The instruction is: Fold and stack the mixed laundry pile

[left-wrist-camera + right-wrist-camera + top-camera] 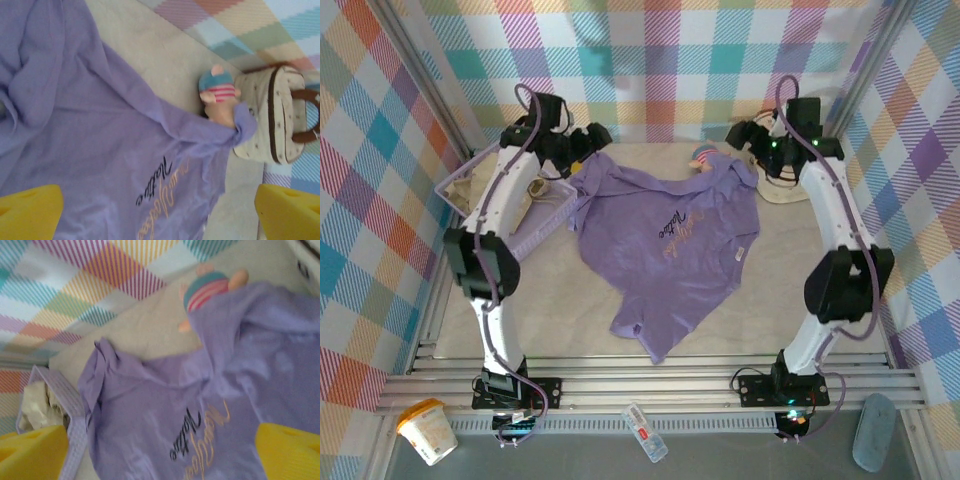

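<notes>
The lavender T-shirt (670, 250) lies spread print-up across the table's middle, hem toward the arm bases, still creased and not yet flat for folding. Over its far shoulders hang the left gripper (585, 140) and right gripper (742, 132), both with fingers wide apart and empty. The right wrist view catches the beige garment (37, 400) bunched inside the lavender basket (75, 415). The left wrist view instead gives a small striped doll (218, 90) touching the shirt's edge, beside the cream case (270, 120).

My yellow fingertips (30, 212) look smooth matt plastic; the T-shirt (670, 250) is soft creased cloth, the basket (535, 240) perforated plastic.
</notes>
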You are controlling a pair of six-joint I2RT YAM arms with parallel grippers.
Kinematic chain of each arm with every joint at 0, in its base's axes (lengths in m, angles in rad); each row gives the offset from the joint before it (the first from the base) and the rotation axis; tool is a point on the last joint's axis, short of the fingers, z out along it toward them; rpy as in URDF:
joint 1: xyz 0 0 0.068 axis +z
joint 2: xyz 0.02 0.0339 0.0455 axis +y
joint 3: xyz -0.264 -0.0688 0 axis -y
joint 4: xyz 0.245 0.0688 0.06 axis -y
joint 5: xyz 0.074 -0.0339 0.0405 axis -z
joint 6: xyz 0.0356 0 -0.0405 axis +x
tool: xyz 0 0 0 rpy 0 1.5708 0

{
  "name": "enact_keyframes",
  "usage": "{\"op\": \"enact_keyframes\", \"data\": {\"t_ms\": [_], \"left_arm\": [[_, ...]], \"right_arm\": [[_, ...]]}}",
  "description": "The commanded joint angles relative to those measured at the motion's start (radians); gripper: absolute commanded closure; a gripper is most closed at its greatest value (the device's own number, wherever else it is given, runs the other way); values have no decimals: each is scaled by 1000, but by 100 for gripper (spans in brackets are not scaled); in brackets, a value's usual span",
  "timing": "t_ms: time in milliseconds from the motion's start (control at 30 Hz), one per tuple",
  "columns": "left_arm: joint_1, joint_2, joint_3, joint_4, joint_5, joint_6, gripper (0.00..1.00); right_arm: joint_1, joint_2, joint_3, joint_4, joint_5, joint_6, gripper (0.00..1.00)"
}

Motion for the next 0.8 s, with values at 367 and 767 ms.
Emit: {"op": "enact_keyframes", "data": {"t_ms": [367, 767], "left_arm": [[-150, 29, -441, 193, 22, 48, 68], [-186, 126, -567, 116, -69, 122, 68]], "right_arm": [[371, -98, -591, 25, 177, 123, 62], [310, 91, -658, 53, 268, 242, 69]]}}
